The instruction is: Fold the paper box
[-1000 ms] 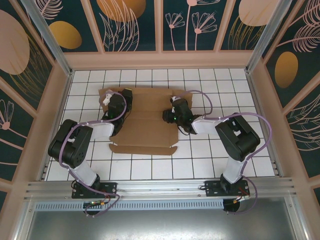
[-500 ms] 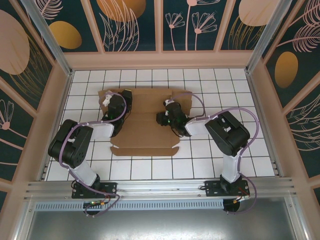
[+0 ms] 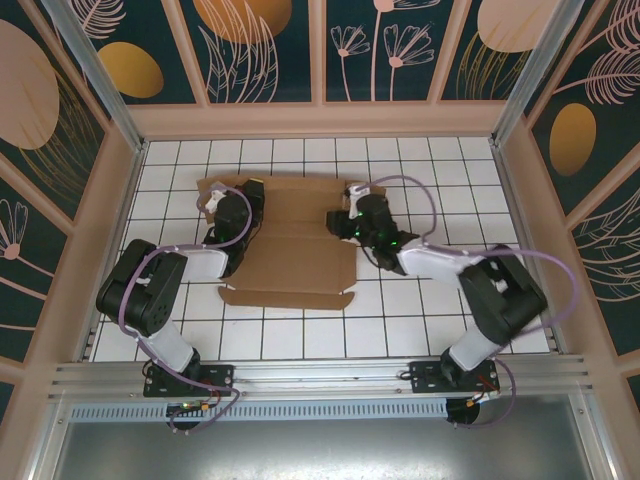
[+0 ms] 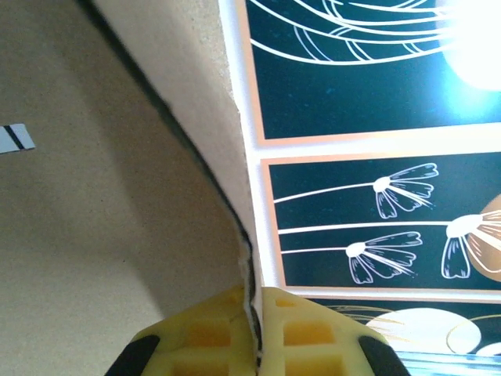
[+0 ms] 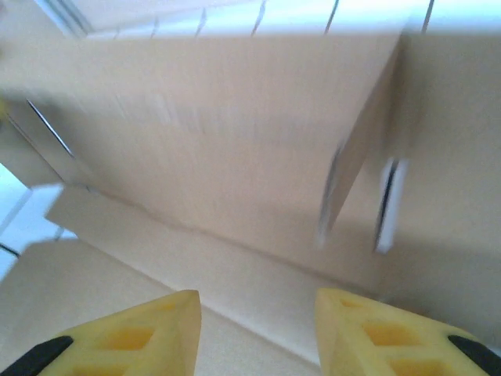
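- The box [image 3: 295,250] is a partly folded brown sheet, its far side standing up, on the far middle of the surface [image 3: 420,310], between the two arms.
- The left claw [image 4: 254,317] is pinched tight on a cardboard edge at the sheet's left side.
- The right claw [image 5: 258,305] hangs part open over the sheet's right side, gripping nothing.
- The surface is white tile with dark grid lines.
- The walls [image 3: 400,50] are dark teal panels with flower prints.

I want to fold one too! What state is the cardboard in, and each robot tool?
paper box: partly folded, with its far side standing up.
left tool: shut, pinching an edge of the paper box.
right tool: open over the cardboard, holding nothing.
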Robot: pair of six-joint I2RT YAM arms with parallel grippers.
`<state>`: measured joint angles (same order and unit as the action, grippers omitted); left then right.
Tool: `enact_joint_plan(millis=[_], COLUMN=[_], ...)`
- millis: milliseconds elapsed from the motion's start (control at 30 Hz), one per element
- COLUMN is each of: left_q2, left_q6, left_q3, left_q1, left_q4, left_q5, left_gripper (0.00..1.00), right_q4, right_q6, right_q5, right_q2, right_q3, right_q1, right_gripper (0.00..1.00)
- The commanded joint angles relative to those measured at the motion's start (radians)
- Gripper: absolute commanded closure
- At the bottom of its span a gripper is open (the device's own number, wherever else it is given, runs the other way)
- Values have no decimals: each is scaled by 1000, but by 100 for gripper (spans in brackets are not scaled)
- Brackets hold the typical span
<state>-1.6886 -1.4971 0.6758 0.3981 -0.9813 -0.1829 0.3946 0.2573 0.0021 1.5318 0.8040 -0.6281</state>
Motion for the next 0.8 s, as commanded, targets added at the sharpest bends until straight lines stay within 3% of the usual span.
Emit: enact_joint_plan(millis=[0, 133, 300, 433, 667, 767], left_q2=[-2, -9, -4, -6, -19, -19], left_q6=[44, 43, 40, 42, 27, 25], left_q3=[-20, -10, -4, 16, 22, 18], left_q1=[-7, -8, -13, -22, -28, -34], left_q4=[-104, -97, -72, -28, -28, -29], left_q5=[17, 28, 33, 57, 92, 95], left_gripper=[100, 100, 100, 100, 100, 100], right_q4=[-8, -101, -94, -73, -97, -69], right_q6=[-146, -271, -335, -361, -555, -597], right_q5=[-35, -50, 47, -91, -308, -336], right_q2=[-143, -176, -150, -70, 105, 133], right_q3=[-40, -17, 0, 26, 75, 79], right_q1=[74, 192, 337, 466, 471, 437], right_gripper=[53, 42, 45, 48, 49, 49])
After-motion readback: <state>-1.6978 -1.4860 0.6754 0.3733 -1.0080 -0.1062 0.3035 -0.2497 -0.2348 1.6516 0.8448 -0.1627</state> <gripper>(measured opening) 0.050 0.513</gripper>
